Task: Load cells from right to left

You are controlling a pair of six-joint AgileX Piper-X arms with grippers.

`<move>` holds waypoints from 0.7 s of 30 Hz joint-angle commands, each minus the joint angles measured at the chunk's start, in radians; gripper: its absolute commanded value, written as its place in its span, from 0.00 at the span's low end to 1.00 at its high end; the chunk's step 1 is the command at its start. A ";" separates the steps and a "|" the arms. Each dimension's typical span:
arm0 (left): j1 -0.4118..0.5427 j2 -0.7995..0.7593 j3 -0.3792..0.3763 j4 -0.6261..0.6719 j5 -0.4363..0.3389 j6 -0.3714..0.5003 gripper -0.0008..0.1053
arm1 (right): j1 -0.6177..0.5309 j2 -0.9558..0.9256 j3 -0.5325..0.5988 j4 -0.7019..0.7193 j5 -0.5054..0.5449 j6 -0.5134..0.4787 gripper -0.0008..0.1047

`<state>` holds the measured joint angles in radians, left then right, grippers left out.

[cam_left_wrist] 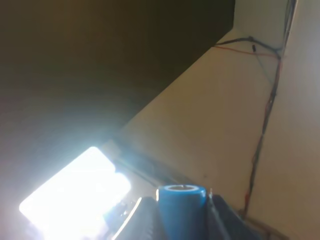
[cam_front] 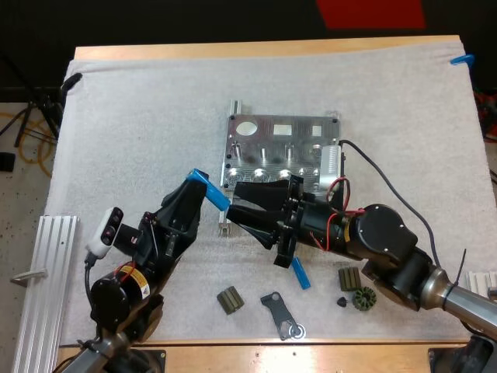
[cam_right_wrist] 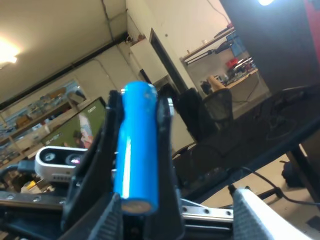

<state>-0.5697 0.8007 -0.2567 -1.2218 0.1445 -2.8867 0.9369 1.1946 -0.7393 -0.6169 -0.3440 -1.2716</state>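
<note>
A metal fixture [cam_front: 279, 151] sits on the white mat past both grippers. My left gripper [cam_front: 203, 186] is raised and shut on a blue cylinder [cam_front: 211, 190], whose end stands up between the near fingers [cam_left_wrist: 220, 220] in the left wrist view [cam_left_wrist: 181, 210]. My right gripper [cam_front: 233, 203] points left, open, its fingertips at that cylinder's lower end. In the right wrist view the cylinder [cam_right_wrist: 135, 150] is clamped by the left arm's fingers, and my own fingers [cam_right_wrist: 257, 212] stand apart on either side of its near end. A second blue cylinder [cam_front: 300, 273] lies on the mat under the right arm.
Small dark parts lie near the table's front edge: a ribbed block [cam_front: 229, 300], a flat bracket [cam_front: 281, 315], another block [cam_front: 349, 277] and a round toothed piece [cam_front: 363, 298]. An aluminium rail [cam_front: 43, 287] lies at the left edge.
</note>
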 commanded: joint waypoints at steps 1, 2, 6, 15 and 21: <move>-0.001 0.009 -0.005 -0.023 0.021 -0.019 0.01 | 0.001 0.000 -0.003 -0.017 -0.036 -0.004 0.47; -0.001 0.013 -0.005 -0.023 0.028 -0.027 0.01 | 0.001 0.000 -0.003 -0.014 -0.042 -0.008 0.47; -0.001 0.044 -0.005 -0.026 0.043 -0.059 0.01 | 0.001 0.000 -0.003 -0.004 -0.070 -0.041 0.47; -0.001 0.084 -0.005 -0.054 0.106 -0.076 0.01 | -0.001 0.000 -0.003 0.023 -0.056 -0.045 0.36; -0.001 0.084 -0.005 -0.063 0.069 -0.071 0.01 | -0.006 0.000 -0.003 0.023 -0.056 -0.048 0.19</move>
<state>-0.5697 0.8876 -0.2567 -1.2609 0.2277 -2.9547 0.9347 1.1938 -0.7393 -0.5883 -0.3959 -1.3032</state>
